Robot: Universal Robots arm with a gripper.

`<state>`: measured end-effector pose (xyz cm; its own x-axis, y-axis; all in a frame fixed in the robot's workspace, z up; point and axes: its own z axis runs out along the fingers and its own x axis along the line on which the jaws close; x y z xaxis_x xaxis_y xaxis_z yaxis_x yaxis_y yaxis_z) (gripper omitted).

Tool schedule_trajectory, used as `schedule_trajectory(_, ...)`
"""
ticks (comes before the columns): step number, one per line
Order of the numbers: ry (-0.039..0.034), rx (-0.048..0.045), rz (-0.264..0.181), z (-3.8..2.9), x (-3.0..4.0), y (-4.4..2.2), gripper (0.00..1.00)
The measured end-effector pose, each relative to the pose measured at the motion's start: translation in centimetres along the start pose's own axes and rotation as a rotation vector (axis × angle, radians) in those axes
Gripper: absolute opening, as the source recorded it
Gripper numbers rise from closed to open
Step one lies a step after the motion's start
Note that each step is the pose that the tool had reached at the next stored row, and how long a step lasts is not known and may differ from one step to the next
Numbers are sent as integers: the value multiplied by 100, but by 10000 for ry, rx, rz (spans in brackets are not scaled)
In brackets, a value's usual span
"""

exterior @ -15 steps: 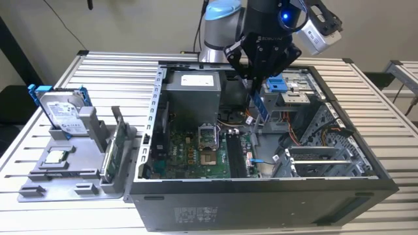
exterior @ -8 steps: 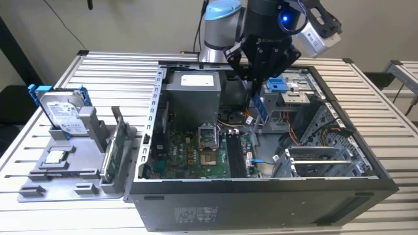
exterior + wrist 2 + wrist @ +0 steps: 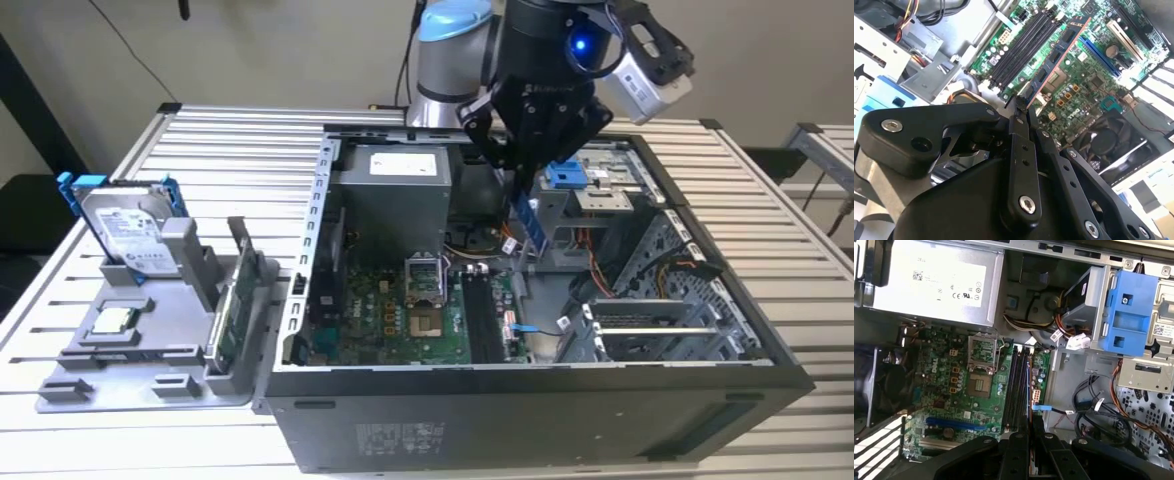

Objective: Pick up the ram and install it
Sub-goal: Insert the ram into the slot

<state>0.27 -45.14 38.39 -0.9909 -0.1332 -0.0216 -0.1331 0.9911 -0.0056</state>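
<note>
Exterior view first: my fingers (image 3: 522, 182) hang over the open computer case (image 3: 534, 410), which lies on its side on the tabletop (image 3: 227, 160). They are clamped on the ram (image 3: 533, 228). I hold the stick by its upper end, so its long axis runs steeply down and out from my fingertips into the case, leaning a little toward the exterior view's right.

The black memory slots (image 3: 481, 310) sit on the motherboard (image 3: 387, 320) below the stick and toward the exterior view's left. They lie nearer that camera than the ram's free end does. The ram hangs in the air and, as far as I can judge, touches nothing but me.

In the second wrist view the ram (image 3: 1059, 55) reaches away from my fingers (image 3: 1020, 107) across the green board, shown almost edge-on with one blue face. The memory slots (image 3: 1021, 47) lie just beside it. In the first wrist view the ram (image 3: 1029, 390) is a thin line rising out from between my fingers (image 3: 1030, 424), running alongside the memory slots (image 3: 1015, 390) and close to parallel with them.

My reading is that the stick points end-first at the board, while the slots lie flat along it. The slots are offset to one side of the ram's lower tip. I cannot tell how high that tip sits above the board.
</note>
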Motion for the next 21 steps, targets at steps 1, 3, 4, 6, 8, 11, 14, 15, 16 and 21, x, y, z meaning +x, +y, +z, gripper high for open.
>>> schedule_trajectory(1,0,0,0,8,0,0,14)
schedule_trajectory(3,1,1,0,23,0,0,14)
schedule_trajectory(4,0,0,0,31,1,0,14)
schedule_trajectory(6,0,0,0,47,1,0,14)
schedule_trajectory(8,0,0,0,63,1,1,14)
schedule_trajectory(11,0,1,0,86,2,1,14)
schedule_trajectory(14,0,1,0,109,2,1,14)
schedule_trajectory(15,0,1,0,116,3,1,14)
schedule_trajectory(16,0,1,0,124,2,1,14)
schedule_trajectory(21,0,1,1,158,4,1,14)
